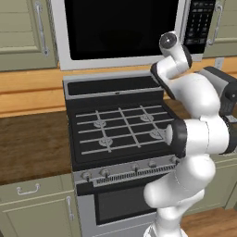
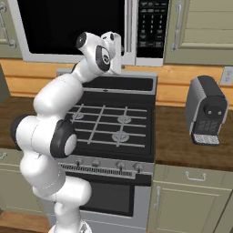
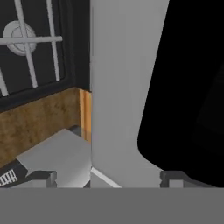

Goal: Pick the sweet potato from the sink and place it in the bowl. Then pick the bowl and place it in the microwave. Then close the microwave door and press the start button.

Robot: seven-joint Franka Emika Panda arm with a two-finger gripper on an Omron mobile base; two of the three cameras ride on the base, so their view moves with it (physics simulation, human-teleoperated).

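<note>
The microwave (image 2: 91,29) hangs above the stove (image 2: 116,123), door (image 1: 121,28) shut, its keypad (image 2: 153,22) lettering too small to read. The jaws (image 2: 113,45) sit at the door's handle-side edge, probably wide apart. A coffee machine (image 2: 207,110) stands on the tabletop's (image 2: 191,141) right.

Rendered home kitchen; gas stove (image 1: 122,127) with oven under a built-in microwave (image 1: 125,30). Beige cabinets (image 2: 200,27); wood table (image 2: 191,141) carrying a coffee machine (image 2: 207,111).

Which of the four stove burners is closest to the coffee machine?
The back right burner, on the corner of the stove nearest the coffee machine. The front right one sits farther from the wall, and the two left ones lie across the cooktop.
</note>
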